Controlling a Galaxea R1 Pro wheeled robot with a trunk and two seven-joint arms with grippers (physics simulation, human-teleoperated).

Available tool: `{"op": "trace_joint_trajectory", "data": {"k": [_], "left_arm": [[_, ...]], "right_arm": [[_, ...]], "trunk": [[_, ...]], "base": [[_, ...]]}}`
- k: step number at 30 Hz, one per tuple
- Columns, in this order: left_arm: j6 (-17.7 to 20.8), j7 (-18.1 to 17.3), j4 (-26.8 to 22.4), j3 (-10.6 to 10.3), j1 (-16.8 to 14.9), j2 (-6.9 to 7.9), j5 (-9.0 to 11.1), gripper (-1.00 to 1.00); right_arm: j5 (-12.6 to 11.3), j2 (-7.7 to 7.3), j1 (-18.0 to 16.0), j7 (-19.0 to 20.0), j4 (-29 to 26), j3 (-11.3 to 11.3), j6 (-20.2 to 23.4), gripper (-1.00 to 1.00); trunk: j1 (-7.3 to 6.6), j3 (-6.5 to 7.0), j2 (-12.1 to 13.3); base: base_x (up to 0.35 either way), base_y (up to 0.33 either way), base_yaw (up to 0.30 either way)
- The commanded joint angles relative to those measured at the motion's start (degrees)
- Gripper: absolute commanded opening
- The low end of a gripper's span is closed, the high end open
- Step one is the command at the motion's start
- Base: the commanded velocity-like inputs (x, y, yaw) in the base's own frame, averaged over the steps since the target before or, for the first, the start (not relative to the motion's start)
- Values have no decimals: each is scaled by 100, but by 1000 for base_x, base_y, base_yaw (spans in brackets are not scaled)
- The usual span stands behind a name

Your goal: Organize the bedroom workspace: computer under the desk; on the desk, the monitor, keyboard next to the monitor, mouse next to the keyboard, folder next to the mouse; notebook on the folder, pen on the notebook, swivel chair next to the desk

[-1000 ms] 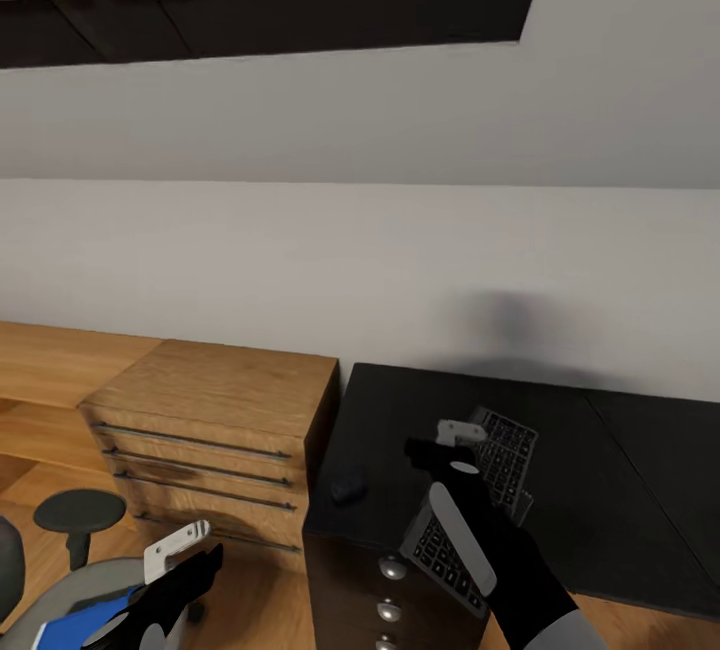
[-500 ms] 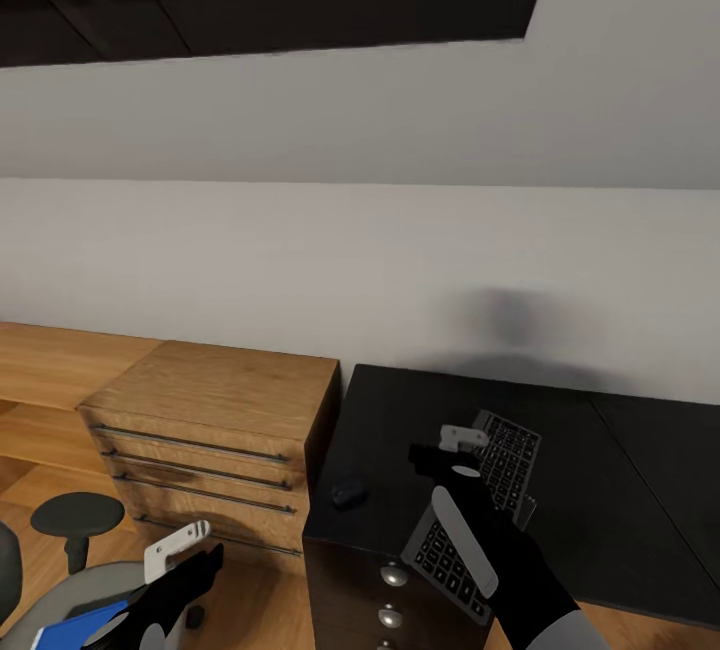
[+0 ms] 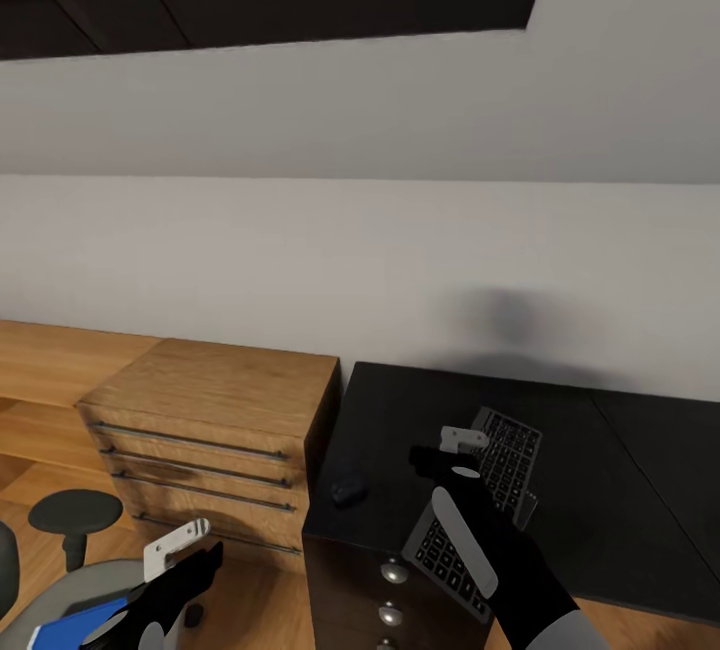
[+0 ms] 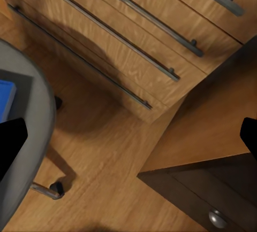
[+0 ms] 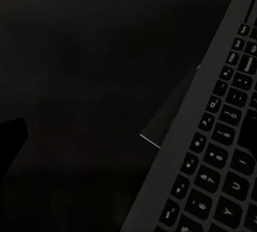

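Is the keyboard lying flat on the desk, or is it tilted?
Tilted. The keyboard slants over the desk, its near end overhanging the front edge above the drawers; a grey object lies beneath it.

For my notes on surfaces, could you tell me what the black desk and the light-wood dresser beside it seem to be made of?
The long black desk looks like dark lacquered board or laminate; its top has a faint sheen and no grain shows. The low light-wood dresser looks like satin wood or wood veneer, with clear honey-coloured grain and thin dark metal-looking bar handles. Both are simulator renders, so this is only how they look.

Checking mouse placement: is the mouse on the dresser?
No, the mouse sits on the black desk, near its edge beside the light-wood dresser.
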Motion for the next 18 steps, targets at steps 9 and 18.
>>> {"op": "trace_joint_trajectory", "data": {"k": [9, 18], "left_arm": [[26, 43, -4, -1, -1, -3, 61, 100], [26, 42, -4, -8, -1, -3, 61, 100]], "right_arm": [[-56, -2, -6, -63, 55, -13, 13, 100], [-47, -10, -6, -61, 55, -11, 13, 100]], "trunk": [[199, -168, -366], [397, -329, -727]], "base": [[0, 0, 0], [0, 0, 0]]}}
